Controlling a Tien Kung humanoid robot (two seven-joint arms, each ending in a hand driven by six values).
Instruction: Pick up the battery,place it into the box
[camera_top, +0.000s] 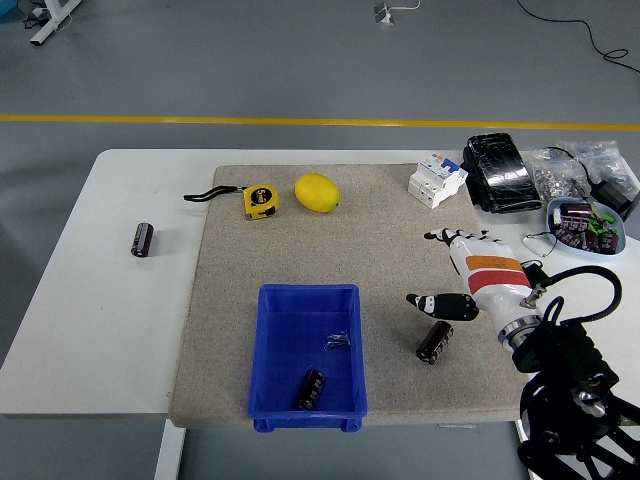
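Lying battery (434, 341) below robot hand (462, 272)

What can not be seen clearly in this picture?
- Head view: the small item in the blue box is too small to identify.
- Contents of the bowl at the right edge are too small.
- The left arm is out of frame.

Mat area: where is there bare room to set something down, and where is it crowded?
Free: the mat left of the blue box, and its middle between the lemon and the box. Crowded: the table's right end, with the bowl of parts and black pack, and near the right hand over a battery.
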